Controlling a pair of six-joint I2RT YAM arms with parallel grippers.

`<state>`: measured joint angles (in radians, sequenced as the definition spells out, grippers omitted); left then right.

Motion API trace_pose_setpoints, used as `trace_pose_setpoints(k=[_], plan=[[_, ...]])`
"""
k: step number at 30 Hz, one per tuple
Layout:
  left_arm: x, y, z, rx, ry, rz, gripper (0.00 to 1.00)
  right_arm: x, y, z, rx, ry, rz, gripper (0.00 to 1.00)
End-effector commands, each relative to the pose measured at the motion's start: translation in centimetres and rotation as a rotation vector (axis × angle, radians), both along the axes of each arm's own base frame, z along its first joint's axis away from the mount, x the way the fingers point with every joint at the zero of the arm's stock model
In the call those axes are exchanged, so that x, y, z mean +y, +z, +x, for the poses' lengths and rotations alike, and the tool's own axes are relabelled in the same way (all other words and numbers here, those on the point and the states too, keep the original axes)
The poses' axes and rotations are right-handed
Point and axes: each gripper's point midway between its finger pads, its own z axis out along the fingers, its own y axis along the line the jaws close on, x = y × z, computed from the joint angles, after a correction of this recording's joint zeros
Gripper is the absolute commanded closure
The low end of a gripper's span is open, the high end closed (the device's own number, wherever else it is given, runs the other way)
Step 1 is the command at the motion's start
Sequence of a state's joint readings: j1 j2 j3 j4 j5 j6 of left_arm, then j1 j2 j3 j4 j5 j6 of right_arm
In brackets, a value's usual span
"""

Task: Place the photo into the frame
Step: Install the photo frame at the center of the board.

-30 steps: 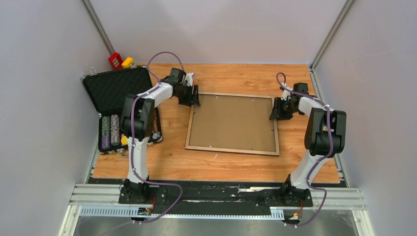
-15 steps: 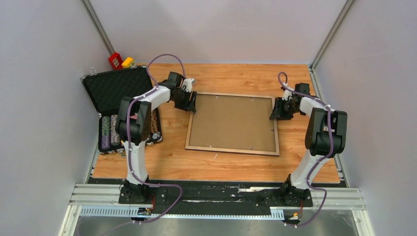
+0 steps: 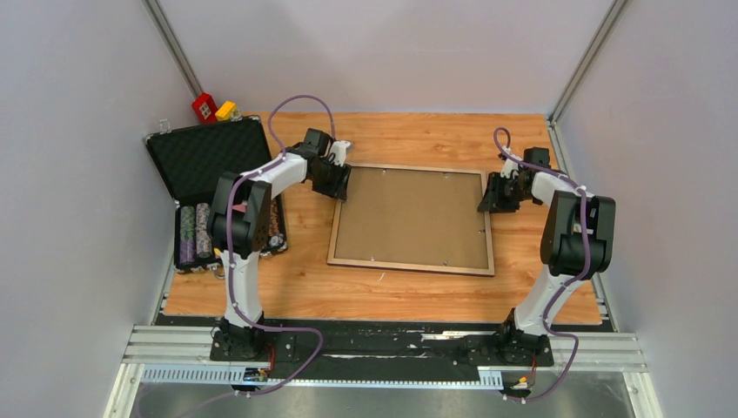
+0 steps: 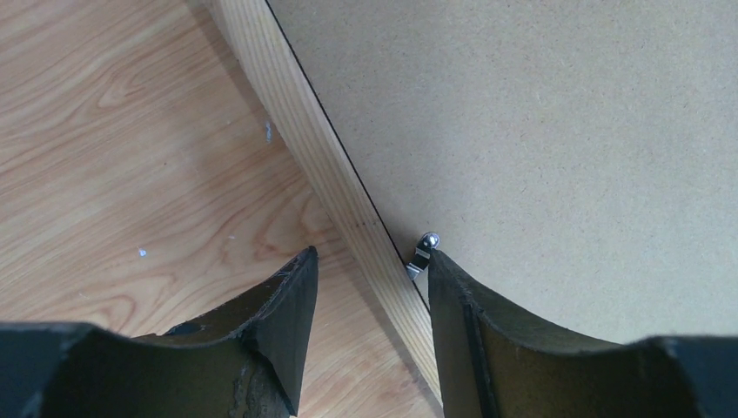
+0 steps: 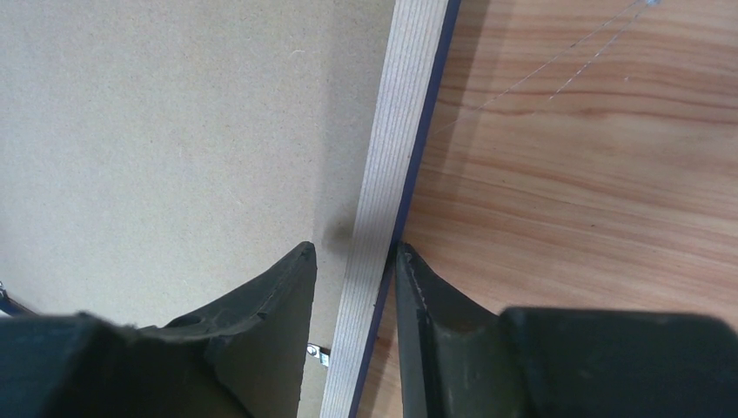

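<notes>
The frame [image 3: 409, 264] lies back side up in the middle of the table, its tan border around the brown backing panel [image 3: 409, 216]. The photo is not in view. My left gripper [image 3: 341, 185] is open at the frame's far left corner. In the left wrist view its jaws [image 4: 371, 254] straddle the tan border [image 4: 287, 122], and the right fingertip touches a small metal tab [image 4: 424, 252]. My right gripper [image 3: 484, 202] is open over the frame's right side. In the right wrist view it [image 5: 353, 247] straddles the border [image 5: 405, 104], the outer finger against the navy edge.
A black foam-lined case [image 3: 209, 157] lies open at the left with poker chips [image 3: 196, 231] in its near half. A red block [image 3: 205, 107] and a yellow block [image 3: 226, 111] sit at the far left corner. Grey walls close in on both sides.
My left gripper has shifted slightly nearer, onto the frame's left border. The right gripper and the frame have hardly moved.
</notes>
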<state>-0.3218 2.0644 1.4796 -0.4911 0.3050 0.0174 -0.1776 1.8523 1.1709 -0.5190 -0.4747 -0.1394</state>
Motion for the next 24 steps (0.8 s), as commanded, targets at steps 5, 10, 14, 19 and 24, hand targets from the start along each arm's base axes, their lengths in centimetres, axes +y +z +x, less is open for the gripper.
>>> trace_pose_setpoints(k=[5, 10, 14, 19, 24], plan=[[-0.02, 0.44, -1.15, -0.009, -0.027, 0.035, 0.43, 0.24, -0.13, 0.11, -0.008, 0.004, 0.038, 0.64], [0.32, 0.55, -1.14, -0.021, -0.031, 0.053, 0.47, 0.17, -0.02, 0.02, -0.009, 0.001, 0.044, 0.64], [0.59, 0.58, -1.11, -0.031, -0.033, 0.066, 0.51, 0.16, 0.07, -0.02, -0.009, -0.001, 0.051, 0.64], [0.39, 0.57, -1.02, -0.034, -0.023, 0.056, 0.54, 0.19, 0.08, -0.17, -0.007, -0.003, 0.058, 0.64], [0.24, 0.5, -0.79, -0.039, 0.005, 0.044, 0.58, 0.21, 0.09, -0.26, -0.004, -0.006, 0.062, 0.64]])
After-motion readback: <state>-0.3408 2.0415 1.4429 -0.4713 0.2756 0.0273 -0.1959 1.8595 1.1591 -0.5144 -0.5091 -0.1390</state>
